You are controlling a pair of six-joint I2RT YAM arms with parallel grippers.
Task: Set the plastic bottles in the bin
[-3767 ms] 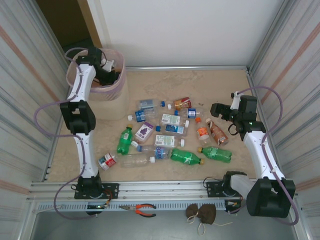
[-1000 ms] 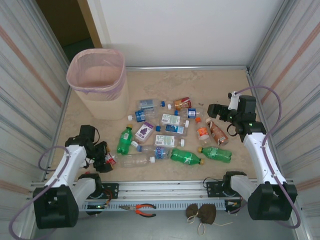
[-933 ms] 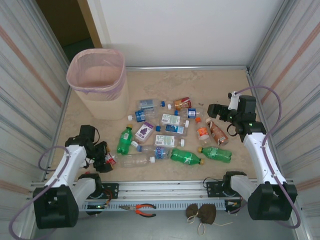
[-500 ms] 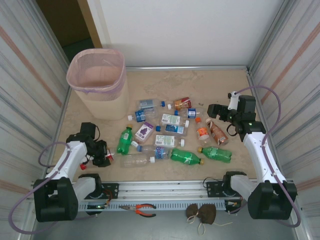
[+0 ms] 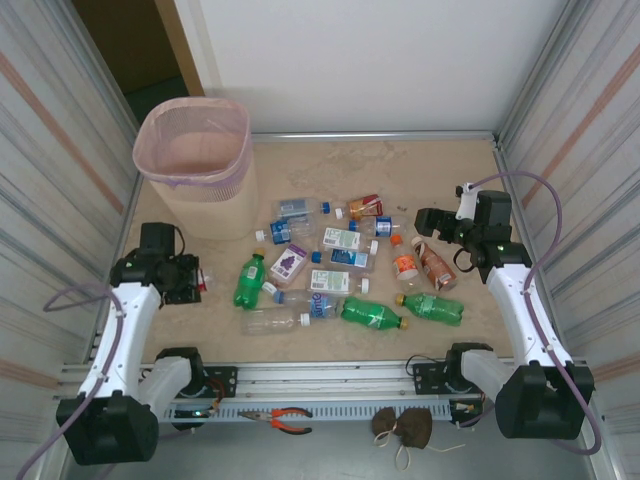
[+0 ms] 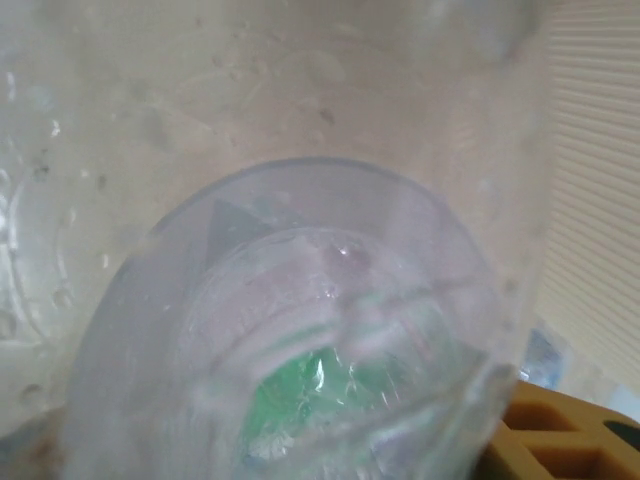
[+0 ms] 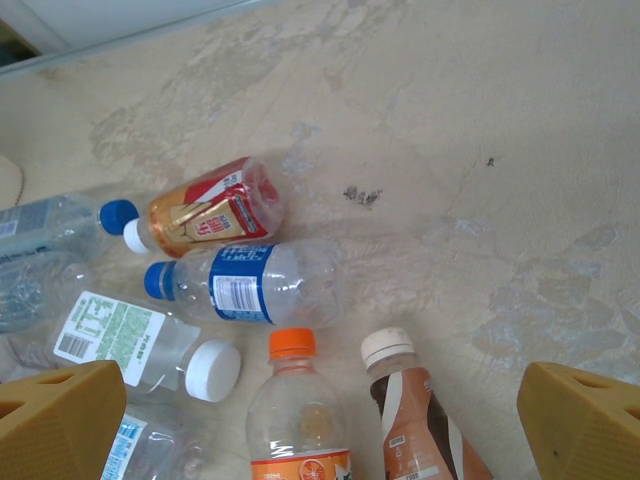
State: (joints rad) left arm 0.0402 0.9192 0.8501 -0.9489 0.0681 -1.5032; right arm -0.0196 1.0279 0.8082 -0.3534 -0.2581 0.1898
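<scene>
Several plastic bottles lie scattered mid-floor, among them a green one (image 5: 249,280), a clear one (image 5: 272,321) and another green one (image 5: 371,315). My left gripper (image 5: 190,280) is shut on a small clear bottle with a red label (image 5: 203,283), held above the floor in front of the bin (image 5: 205,210). The left wrist view looks straight at this bottle's clear base (image 6: 300,300). My right gripper (image 5: 428,222) is open above an orange-capped bottle (image 7: 300,420) and a brown bottle with a white cap (image 7: 410,420), touching neither.
The beige bin with its pink liner (image 5: 190,180) stands at the back left. Corrugated metal walls close in both sides. Orange-handled pliers (image 5: 285,418) and a brown pouch (image 5: 405,428) lie on the rail below the arm bases.
My left gripper closed on the red-labelled bottle at the front left, lifted it and carried it back toward the bin. The right arm stayed still.
</scene>
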